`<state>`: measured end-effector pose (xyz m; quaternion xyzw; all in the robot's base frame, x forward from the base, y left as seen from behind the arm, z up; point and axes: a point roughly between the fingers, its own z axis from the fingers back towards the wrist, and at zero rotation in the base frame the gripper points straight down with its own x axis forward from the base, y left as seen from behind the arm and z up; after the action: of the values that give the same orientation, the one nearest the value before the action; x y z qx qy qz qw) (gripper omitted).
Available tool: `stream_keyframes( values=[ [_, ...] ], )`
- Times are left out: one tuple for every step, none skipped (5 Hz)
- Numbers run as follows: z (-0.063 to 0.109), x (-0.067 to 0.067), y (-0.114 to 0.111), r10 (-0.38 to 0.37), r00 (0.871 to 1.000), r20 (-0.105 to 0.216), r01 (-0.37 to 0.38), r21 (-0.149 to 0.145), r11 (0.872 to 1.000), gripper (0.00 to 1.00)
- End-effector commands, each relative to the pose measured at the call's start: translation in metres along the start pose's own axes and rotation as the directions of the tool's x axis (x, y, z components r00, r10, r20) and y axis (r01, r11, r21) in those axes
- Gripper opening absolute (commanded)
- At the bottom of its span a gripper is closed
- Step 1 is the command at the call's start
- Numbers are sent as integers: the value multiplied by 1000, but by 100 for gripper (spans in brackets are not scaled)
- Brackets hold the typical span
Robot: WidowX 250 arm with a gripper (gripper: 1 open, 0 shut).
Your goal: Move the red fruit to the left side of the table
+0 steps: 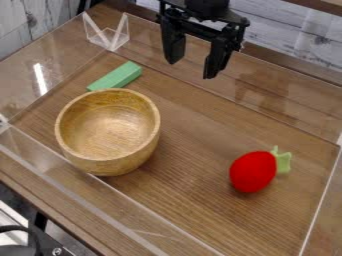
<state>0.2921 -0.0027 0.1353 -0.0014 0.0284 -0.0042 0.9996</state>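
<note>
Item: my pincer (pixel 195 60), black, two-fingered, pointing down over the far part of the table (pixel 201 120), fingers spread apart, grasping nothing.

Item: toy strawberry (pixel 253 171), bright red with a small green leafy top; lies on the wood well apart from my pincer, nearer the camera and to its right.

Item: wooden bowl (pixel 107 130), round, upright; nearer the camera and left of my pincer.

Item: flat green block (pixel 116 76), left of my pincer, just beyond the bowl.
</note>
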Motion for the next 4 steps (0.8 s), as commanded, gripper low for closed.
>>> stream_keyframes(
  values=[
    [-8,-8,-2,-46,998,-31,46,-5,999,100],
    [-13,-22,-25,-233,972,-43,232,-6,973,100],
    [-19,-28,-59,-368,929,-36,368,-4,930,100],
    [-25,-31,-89,-485,874,-29,485,-4,875,100]
  ],
)
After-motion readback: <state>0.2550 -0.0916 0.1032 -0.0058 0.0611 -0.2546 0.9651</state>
